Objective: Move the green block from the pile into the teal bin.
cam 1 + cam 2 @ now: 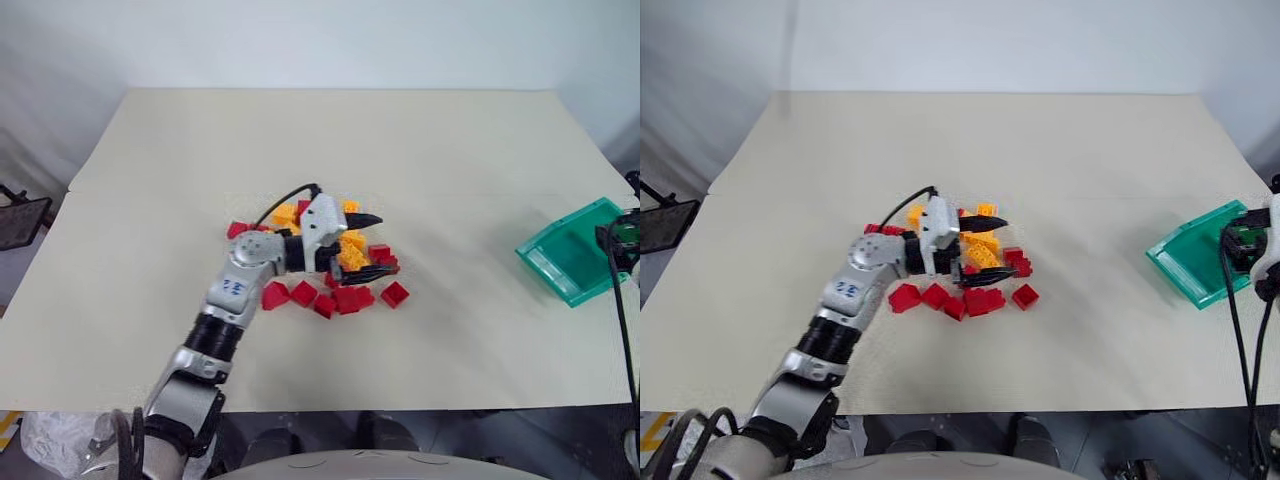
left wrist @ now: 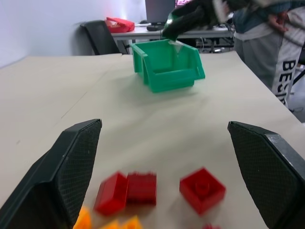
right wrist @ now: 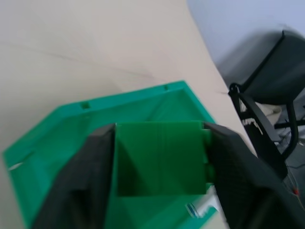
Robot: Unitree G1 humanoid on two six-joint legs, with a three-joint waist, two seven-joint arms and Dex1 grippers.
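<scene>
Right wrist view: the green block [image 3: 159,157] sits between the two black fingers [image 3: 93,176] of the right gripper [image 3: 159,164]. The fingers touch it on both sides, so the block is held. Right under it is the open teal bin [image 3: 62,119]. That is the thing that matters most now: the block hangs over the inside of the bin, not off to a side, so I think it only has to be let go and it will drop straight in. Its wide flat face looks at the camera, and its long side runs from one finger to the other.

From the head camera, the bin sits far out at about three o'clock on the table [image 1: 330,150], close to the edge, and the right arm is there with it.

The left gripper [image 1: 370,244] is over the pile [image 1: 340,275] of red and yellow bricks in the middle of the table. Its fingers are spread wide and hold nothing. It points toward three o'clock, at the bin, but is well apart from it. The right arm is much the nearer one, and it has the block.
</scene>
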